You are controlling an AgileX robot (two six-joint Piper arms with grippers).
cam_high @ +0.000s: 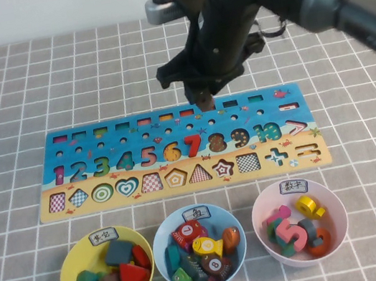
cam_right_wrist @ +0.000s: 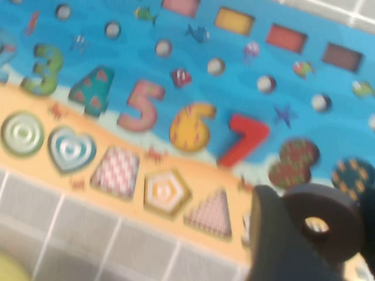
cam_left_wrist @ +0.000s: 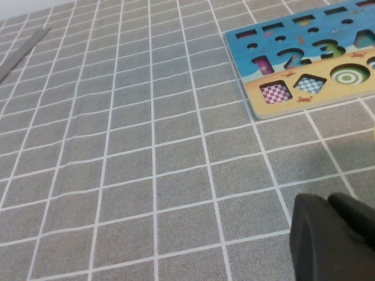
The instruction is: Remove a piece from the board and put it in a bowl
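Piece lifted, bowl yet to come

Right claw (cam_high: 202, 99) hangs above the board's (cam_high: 75, 204) far edge, pinching the dark numeral 8 piece (cam_right_wrist: 322, 219), clear of its recess. Carrying it to the pink bowl (cam_high: 339, 230) in front of the board remains. Left claw (cam_left_wrist: 334, 240) sits beside the board, over bare surface (cam_left_wrist: 117, 146); its fingers are shut.

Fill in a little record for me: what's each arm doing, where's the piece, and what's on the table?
Right gripper: above the board, shut on the dark 8
Left gripper: low over bare mat, beside the board's end
8 recess: empty
Red 7: in the board
Pink bowl: holds number pieces
Other bowls: yellow, blue
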